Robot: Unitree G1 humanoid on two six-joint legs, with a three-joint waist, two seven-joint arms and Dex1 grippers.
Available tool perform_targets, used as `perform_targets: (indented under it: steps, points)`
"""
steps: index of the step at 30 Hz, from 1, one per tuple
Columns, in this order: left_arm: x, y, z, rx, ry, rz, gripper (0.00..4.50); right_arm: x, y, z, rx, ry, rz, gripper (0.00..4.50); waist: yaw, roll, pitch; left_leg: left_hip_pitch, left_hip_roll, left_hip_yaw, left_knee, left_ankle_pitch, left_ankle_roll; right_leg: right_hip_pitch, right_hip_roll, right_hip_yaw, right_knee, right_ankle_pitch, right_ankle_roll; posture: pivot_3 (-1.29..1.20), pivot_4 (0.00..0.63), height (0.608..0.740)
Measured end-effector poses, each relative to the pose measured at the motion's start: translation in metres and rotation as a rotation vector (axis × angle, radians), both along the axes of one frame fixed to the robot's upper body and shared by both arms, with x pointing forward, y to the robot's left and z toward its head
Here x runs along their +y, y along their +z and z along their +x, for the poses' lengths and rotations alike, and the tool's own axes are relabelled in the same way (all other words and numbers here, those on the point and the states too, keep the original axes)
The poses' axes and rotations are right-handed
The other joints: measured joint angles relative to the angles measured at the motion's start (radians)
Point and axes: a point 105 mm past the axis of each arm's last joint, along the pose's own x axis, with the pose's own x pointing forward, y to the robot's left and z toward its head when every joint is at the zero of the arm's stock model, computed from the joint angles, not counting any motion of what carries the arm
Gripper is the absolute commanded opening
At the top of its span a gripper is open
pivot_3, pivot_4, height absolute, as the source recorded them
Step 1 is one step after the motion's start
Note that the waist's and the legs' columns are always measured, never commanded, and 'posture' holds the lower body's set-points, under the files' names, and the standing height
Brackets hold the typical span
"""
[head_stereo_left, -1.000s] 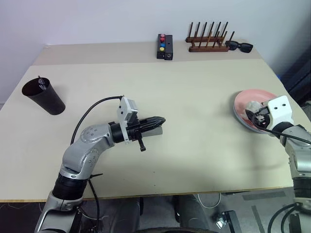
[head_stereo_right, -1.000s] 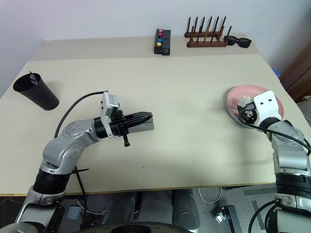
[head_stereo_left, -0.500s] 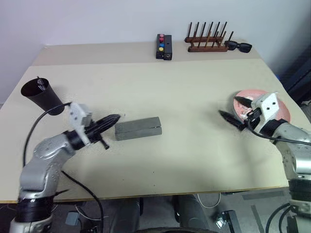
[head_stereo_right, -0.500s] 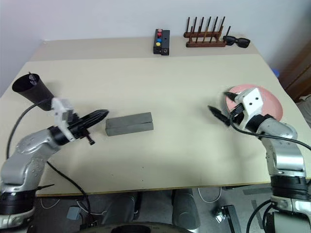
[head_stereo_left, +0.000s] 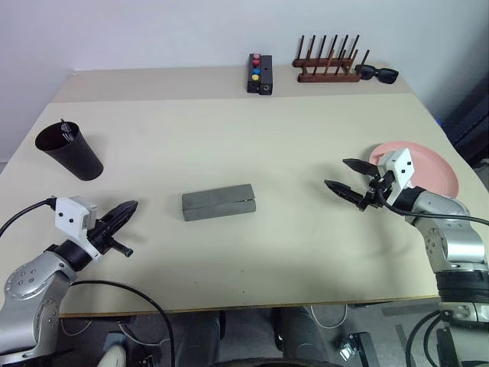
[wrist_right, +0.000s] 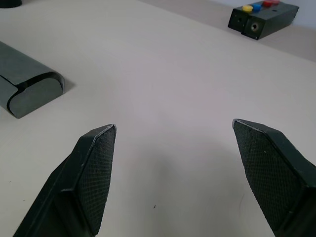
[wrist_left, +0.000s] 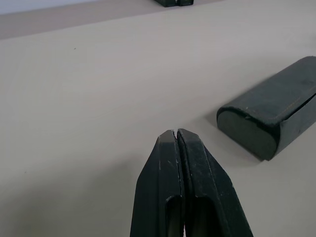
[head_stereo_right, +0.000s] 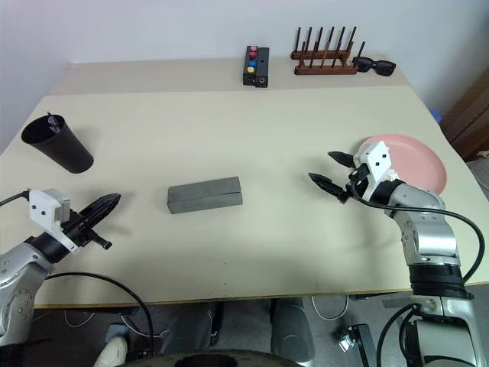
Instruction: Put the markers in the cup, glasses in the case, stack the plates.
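With the case (head_stereo_left: 218, 204) lying closed mid-frame on the worktop (head_stereo_left: 229, 138), the left hand (head_stereo_left: 122, 213) pinched empty at lower left and the right hand (head_stereo_left: 348, 177) spread empty beside the pink plate (head_stereo_left: 428, 170), either could knock the case askew.

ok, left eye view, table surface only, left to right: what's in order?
cup → left gripper, jaws shut → case → right gripper, jaws open → pink plate

Silver-grey jointed arms carry white wrist camera blocks, looping black cables, and black tapered fingers (wrist_right: 94, 173) with textured pads.
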Motion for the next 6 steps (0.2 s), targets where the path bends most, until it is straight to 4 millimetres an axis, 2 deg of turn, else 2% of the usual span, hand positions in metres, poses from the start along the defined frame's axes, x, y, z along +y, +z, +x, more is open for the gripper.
perform_targets:
  steps: [6]
  points:
    - [-0.0017,-0.0012,0.0022,-0.008,0.018,-0.012,0.00,-0.0069,-0.0067,0.0037,0.005,-0.004,-0.006,3.84,-0.001,0.000,0.000,0.000,0.000,0.000,0.000,0.000,0.000,0.000,0.000,0.000,0.000,0.000,0.000,0.00,0.150,0.734]
